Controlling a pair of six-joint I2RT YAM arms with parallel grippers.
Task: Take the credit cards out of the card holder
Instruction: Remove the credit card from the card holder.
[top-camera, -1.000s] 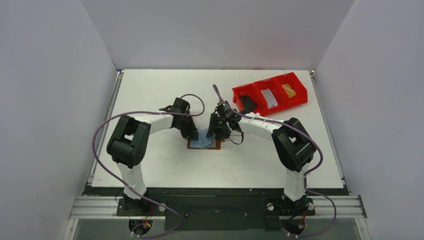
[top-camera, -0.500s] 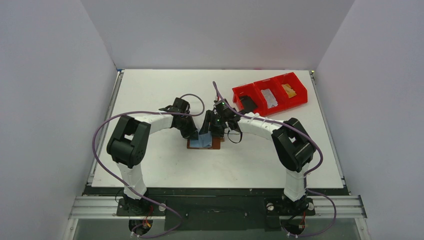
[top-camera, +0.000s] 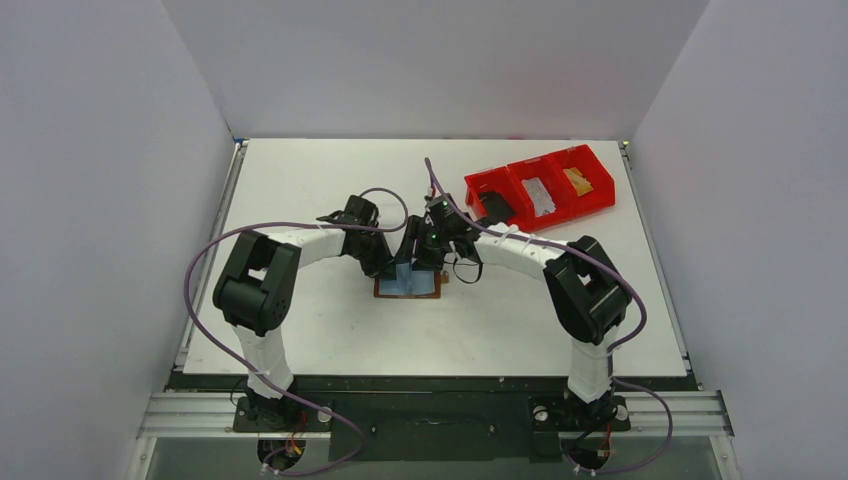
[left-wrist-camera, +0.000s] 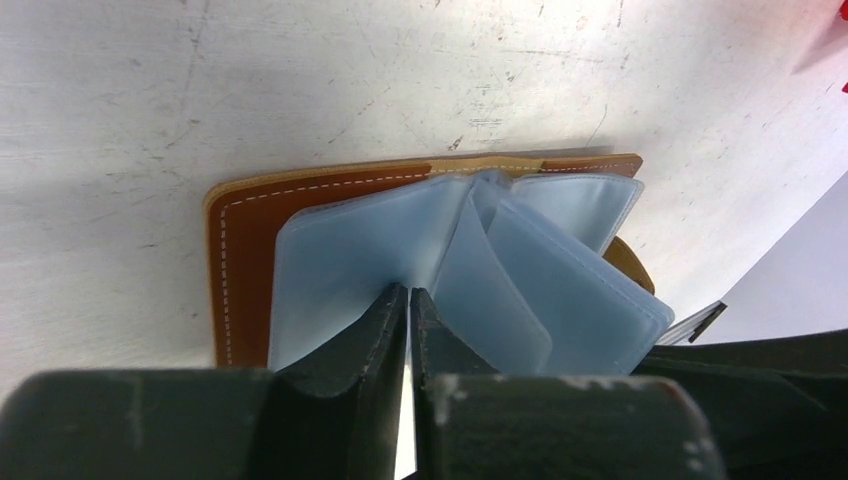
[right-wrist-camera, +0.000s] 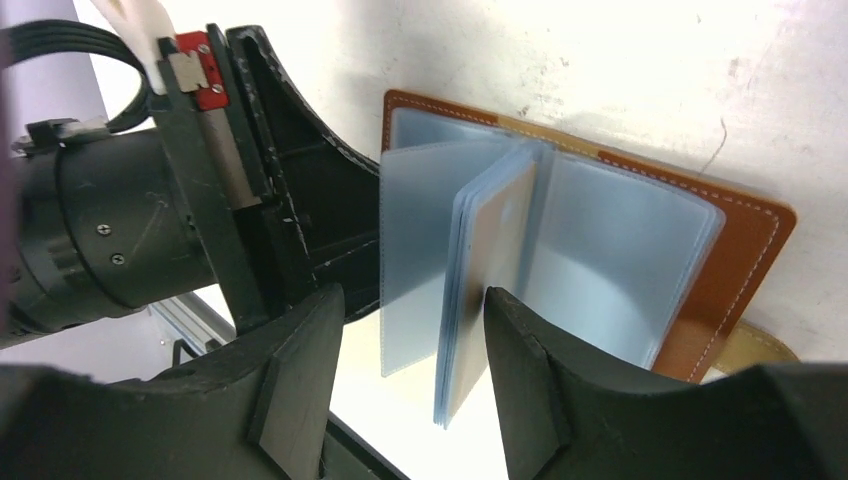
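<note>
The brown card holder (top-camera: 408, 287) lies open on the table, its pale blue pockets (left-wrist-camera: 560, 290) fanned up. My left gripper (left-wrist-camera: 408, 292) is shut, its tips pressing on the left pocket leaf; it shows in the top view (top-camera: 383, 263) at the holder's left. My right gripper (right-wrist-camera: 410, 385) is open and straddles the upright bundle of pockets (right-wrist-camera: 480, 280) without touching it; it shows in the top view (top-camera: 428, 252). One upright pocket has a tan tint (right-wrist-camera: 503, 235); I cannot tell if it holds a card. A black card (top-camera: 497, 208) lies in the red bin.
The red three-compartment bin (top-camera: 592, 205) stands at the back right, with a grey thing (top-camera: 541, 195) in its middle part and a yellowish thing (top-camera: 578, 180) in its right part. The holder's closing tab (right-wrist-camera: 760, 350) sticks out at its edge. Purple cables loop over both arms.
My right gripper has moved a little back and left over the holder, and the pocket leaves now stand more upright between its fingers. The left gripper has stayed in place.
</note>
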